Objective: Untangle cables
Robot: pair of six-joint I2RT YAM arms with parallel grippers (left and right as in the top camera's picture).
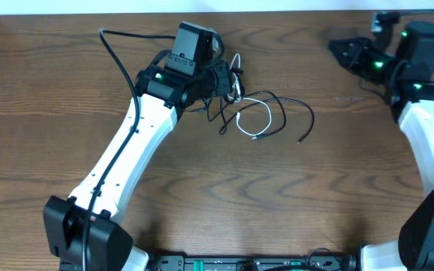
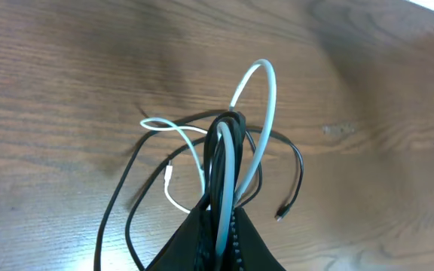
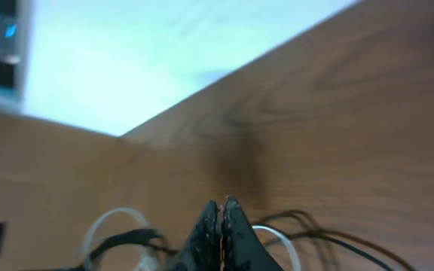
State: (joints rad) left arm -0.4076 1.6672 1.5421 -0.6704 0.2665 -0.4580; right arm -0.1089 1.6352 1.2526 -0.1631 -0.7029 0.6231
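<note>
The cables lie tangled at the table's back centre: a white cable [image 1: 267,113] looping through a thin black cable [image 1: 292,103]. My left gripper [image 1: 229,80] is shut on both at the left of the tangle. In the left wrist view the white cable [image 2: 267,98] arches up out of the left gripper [image 2: 221,220] beside strands of the black cable [image 2: 297,169], whose small plug [image 2: 280,215] rests on the wood. My right gripper [image 1: 336,48] hangs shut and empty at the back right, well apart from the tangle. In the right wrist view the right gripper [image 3: 221,206] has its tips pressed together, the cables blurred beyond.
The left arm's thick black wire [image 1: 111,47] arcs over the table at the back left. The table's back edge [image 1: 277,13] runs just behind the tangle. The black plug end [image 1: 301,140] lies loose to the right of the loops.
</note>
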